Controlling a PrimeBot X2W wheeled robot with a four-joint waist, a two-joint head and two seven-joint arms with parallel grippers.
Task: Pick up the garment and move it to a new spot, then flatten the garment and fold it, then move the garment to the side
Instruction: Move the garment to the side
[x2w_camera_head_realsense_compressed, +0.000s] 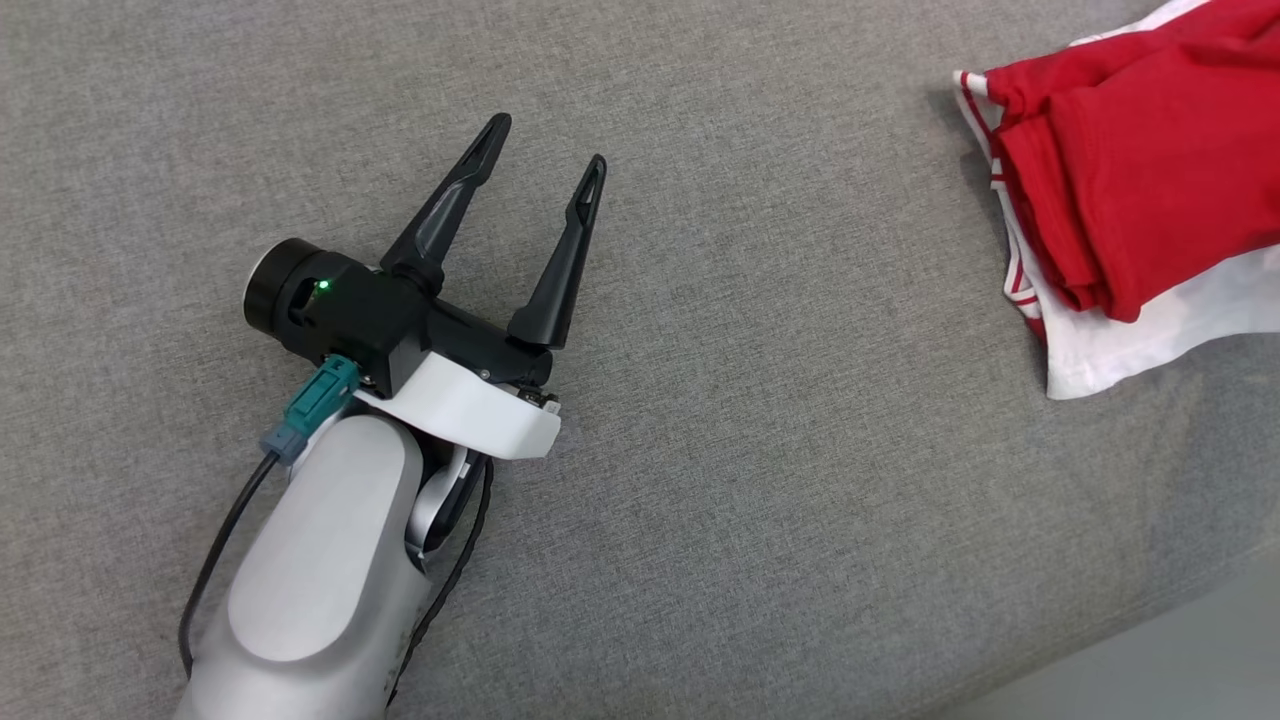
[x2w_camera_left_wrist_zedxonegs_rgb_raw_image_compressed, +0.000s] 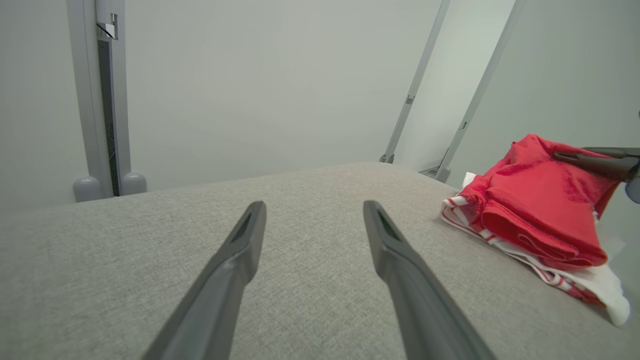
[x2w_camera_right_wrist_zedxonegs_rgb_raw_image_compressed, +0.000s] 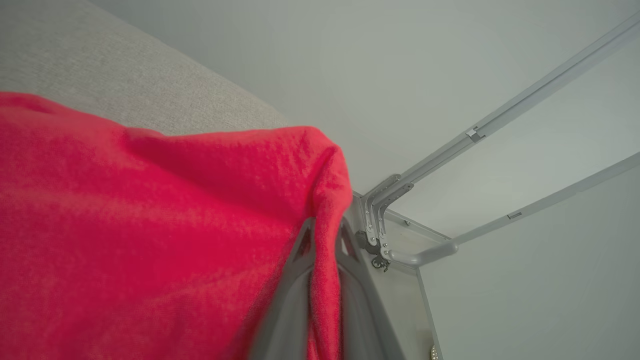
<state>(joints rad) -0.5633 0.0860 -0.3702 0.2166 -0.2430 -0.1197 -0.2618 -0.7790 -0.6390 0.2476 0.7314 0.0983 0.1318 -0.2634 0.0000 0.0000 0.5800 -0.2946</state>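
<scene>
- Between the jaws of my right gripper (x2w_camera_right_wrist_zedxonegs_rgb_raw_image_compressed: 325, 235) a ridge of red cloth is pinched. The jaws stand narrow, closed on a raised fold of the garment (x2w_camera_right_wrist_zedxonegs_rgb_raw_image_compressed: 150, 225), so one hold can lift or drag the whole bundle.
- Below that pinch the garment lies bunched in layers on the grey surface (x2w_camera_head_realsense_compressed: 750, 450), red over white. Its striped trim is on the edge that faces my left gripper (x2w_camera_head_realsense_compressed: 548, 140). Most of it rests on the surface, and just the pinched fold is drawn up.
- Well off to the right of my left gripper, and slightly ahead of it, sits that same bundle. Bare surface is all that lies between the two.
- My left gripper is spread wide and holds nothing. It is low by the surface, though I cannot tell whether it touches. I judge it waits clear so that the right arm can shift the cloth alone without tangling.
- The layered look suggests the folding is done, so this grip probably serves the move to the side. It could equally be the first pickup.
- A single pinch on a top layer may peel the bundle open when I pull.
</scene>
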